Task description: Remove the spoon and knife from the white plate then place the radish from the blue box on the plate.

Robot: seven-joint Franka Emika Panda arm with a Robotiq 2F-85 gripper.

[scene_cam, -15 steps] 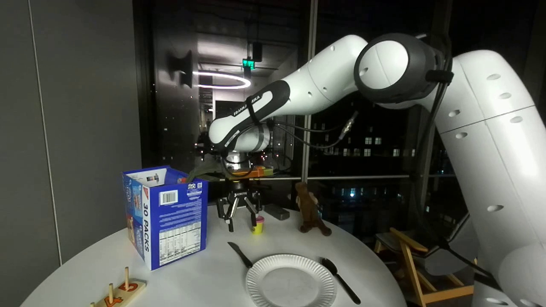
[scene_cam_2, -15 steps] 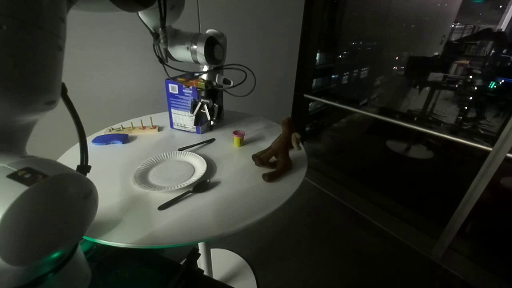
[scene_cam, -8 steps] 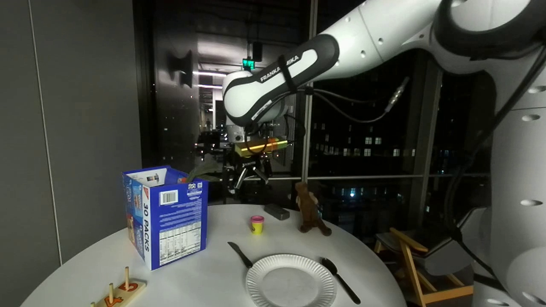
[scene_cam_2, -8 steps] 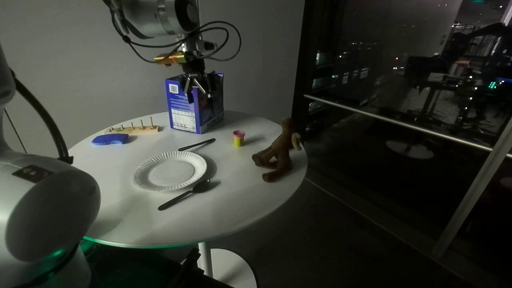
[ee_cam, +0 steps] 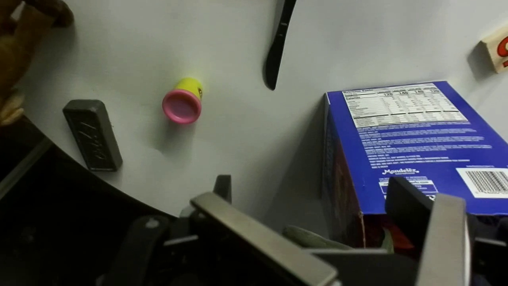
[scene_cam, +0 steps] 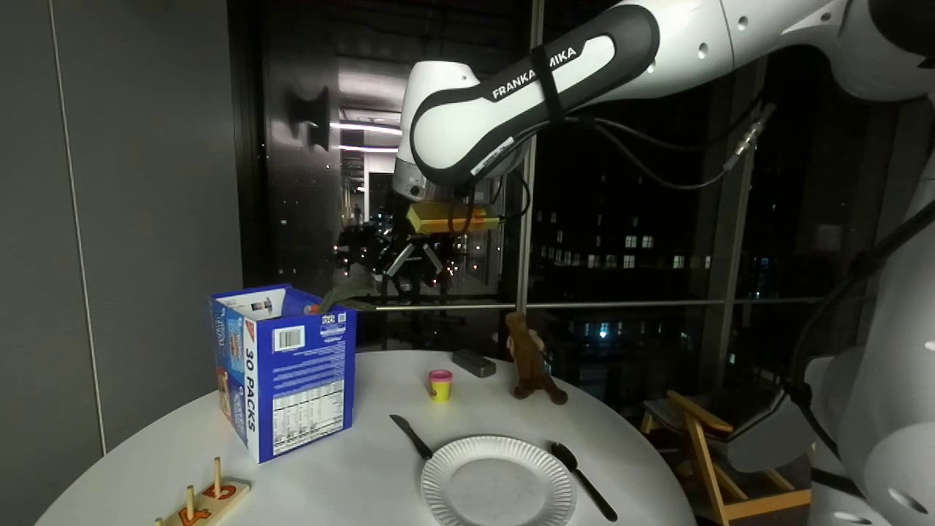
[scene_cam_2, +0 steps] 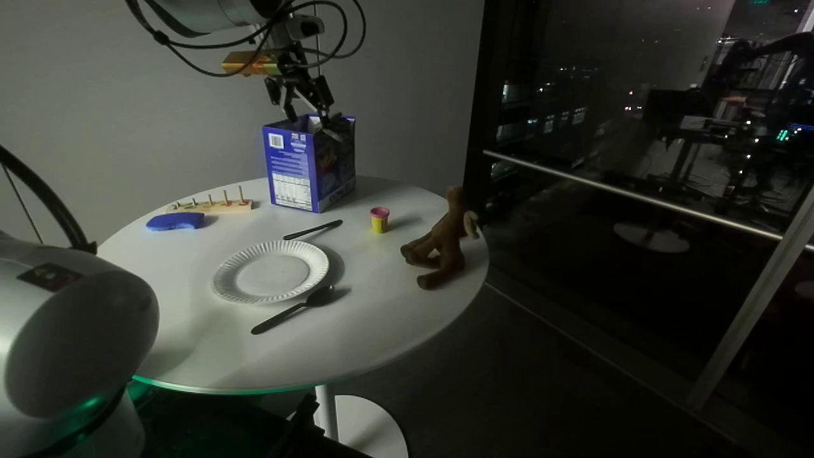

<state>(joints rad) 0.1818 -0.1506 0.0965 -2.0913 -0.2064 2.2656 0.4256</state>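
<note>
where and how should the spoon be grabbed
Best bet: middle of the handle, from straight above, pinching across its narrow width. The spoon lies on the table beside the white plate, bowl end nearest it, while the long thin handle angles away, probably leaving more room around it.

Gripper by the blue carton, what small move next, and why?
Probably edge the open gripper toward the blue 30-pack carton: the wrist view shows its open top off to one side, and the knife and spoon already lie beside the white paper plate.
</note>
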